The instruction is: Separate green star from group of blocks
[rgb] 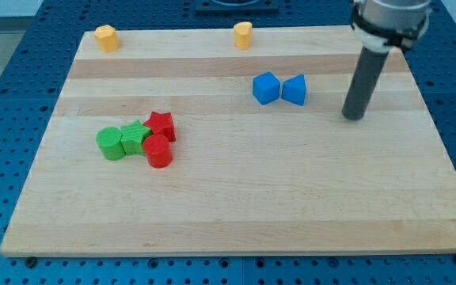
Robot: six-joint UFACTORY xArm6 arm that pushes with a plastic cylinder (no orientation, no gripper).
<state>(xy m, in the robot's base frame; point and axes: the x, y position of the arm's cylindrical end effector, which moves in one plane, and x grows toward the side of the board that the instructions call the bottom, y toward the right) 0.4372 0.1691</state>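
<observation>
Camera view: ridged green star (135, 138) amid blocks

The arm (390, 20) above the rod is cut off by the view's top edge.

Two yellow blocks (105, 37) (243, 35) sit along the wooden board's (236, 214) top edge. Right of centre, a blue cube (265, 88) touches a blue wedge-like block (294, 89).

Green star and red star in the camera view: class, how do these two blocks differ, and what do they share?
The green star is green; the red star is red. The green star sits between the green cylinder and both reds; the red star lies nearer the view's top and right. Both are star-shaped, clustered together, far from my tip.
</observation>
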